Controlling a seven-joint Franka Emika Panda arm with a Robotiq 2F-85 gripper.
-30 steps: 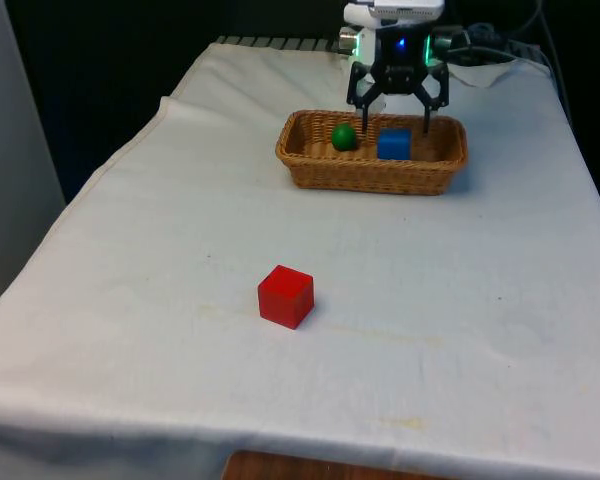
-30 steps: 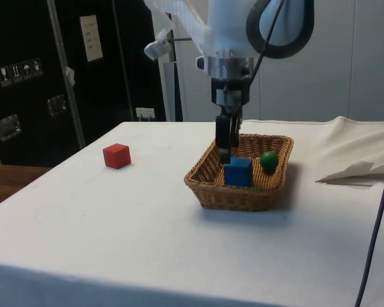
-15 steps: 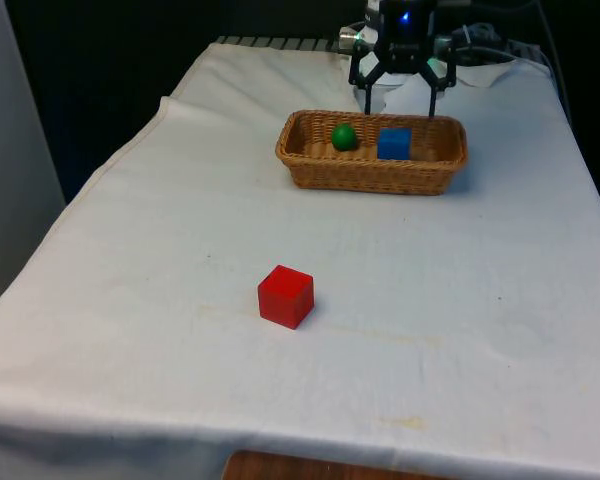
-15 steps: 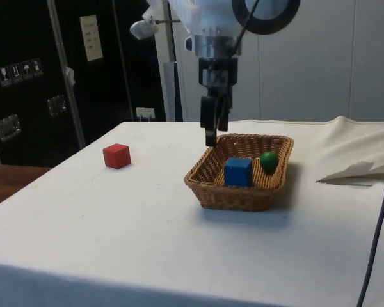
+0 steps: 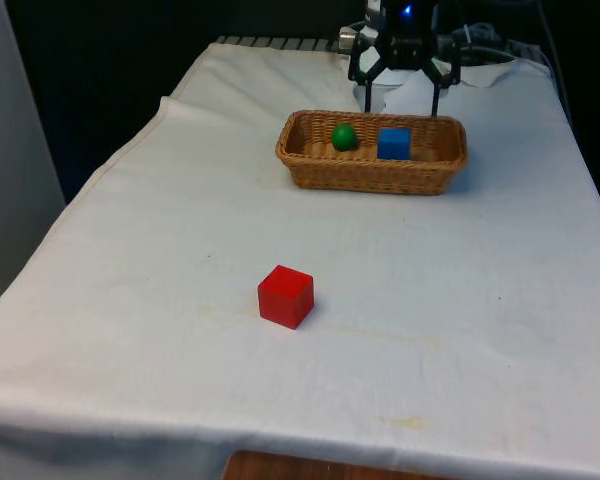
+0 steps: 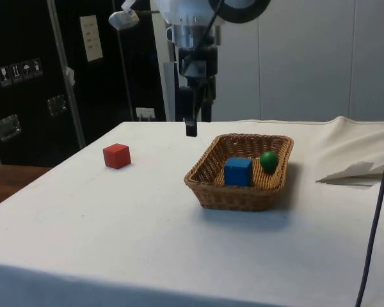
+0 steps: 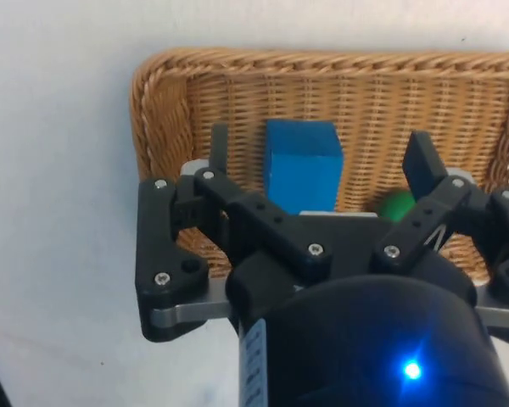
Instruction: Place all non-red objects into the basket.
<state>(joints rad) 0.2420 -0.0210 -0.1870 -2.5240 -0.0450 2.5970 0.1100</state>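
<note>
Basket of woven wicker sits near the table's far edge, holding a blue cube and a green ball side by side, close but apart. The gripper hangs above the basket's near rim with fingers spread wide, gripping nothing. A red cube rests on the white cloth mid-table, well apart from the basket.

Hand raised clear of the counter, pointing straight down; both fingers spread wide apart, nothing held between them.
</note>
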